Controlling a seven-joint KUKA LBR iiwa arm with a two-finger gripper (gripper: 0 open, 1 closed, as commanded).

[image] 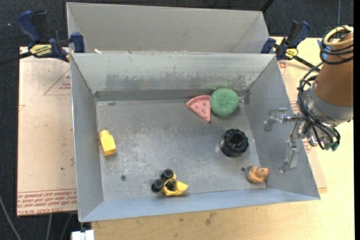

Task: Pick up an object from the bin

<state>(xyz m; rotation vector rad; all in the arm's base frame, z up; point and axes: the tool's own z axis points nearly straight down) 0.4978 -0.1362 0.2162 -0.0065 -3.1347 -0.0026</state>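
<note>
Ideally, ease the gripper (pixel 281 142), seemingly spread and empty at the frame's right, off the bin (pixel 169 73) wall, then straddle the small orange lump (pixel 257 175) at lower right before closing.

Closest to the gripper (pixel 288 144), just below and left of it, lies a small orange-tan lump (pixel 257 175). A black round knob (pixel 233 142) sits near its left. Farther left: a green ball (pixel 224 102) just beside a pink wedge (pixel 199 107), a yellow-and-black toy (pixel 169 183), and, farthest off, a yellow block (pixel 107 142).
</note>
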